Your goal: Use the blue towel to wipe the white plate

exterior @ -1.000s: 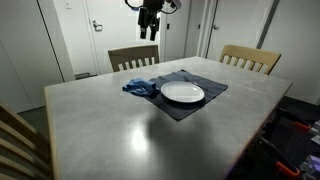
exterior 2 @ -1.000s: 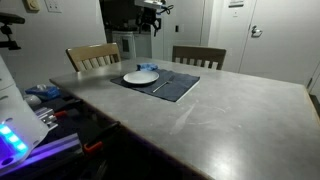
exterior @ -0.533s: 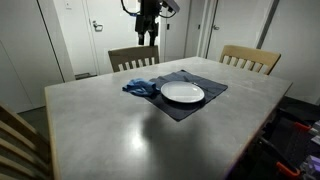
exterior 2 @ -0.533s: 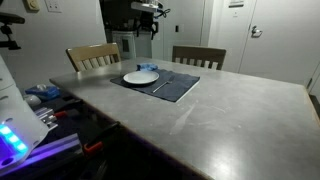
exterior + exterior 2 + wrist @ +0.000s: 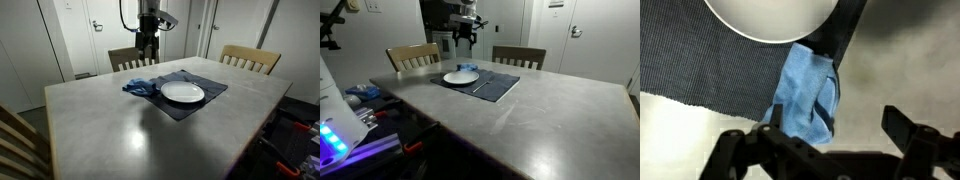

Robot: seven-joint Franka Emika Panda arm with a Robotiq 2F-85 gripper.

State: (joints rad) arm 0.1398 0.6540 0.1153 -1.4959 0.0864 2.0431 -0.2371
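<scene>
My claw (image 5: pixel 147 52) hangs wide open and empty, well above the blue towel (image 5: pixel 805 95). The towel lies crumpled in the middle of the wrist view, just below the white plate (image 5: pixel 770 15) and partly on the dark mat (image 5: pixel 700 60). If I close too deep, I may pinch the mat together with the towel and drag the glossy plate across the worktop (image 5: pixel 120 135). If too shallow, only one fold may come up. The plate carries nothing that I can see.

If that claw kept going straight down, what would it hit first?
Probably the blue towel beside the white plate: the wrist view shows it below the open gripper, though exact depth is unclear.
</scene>
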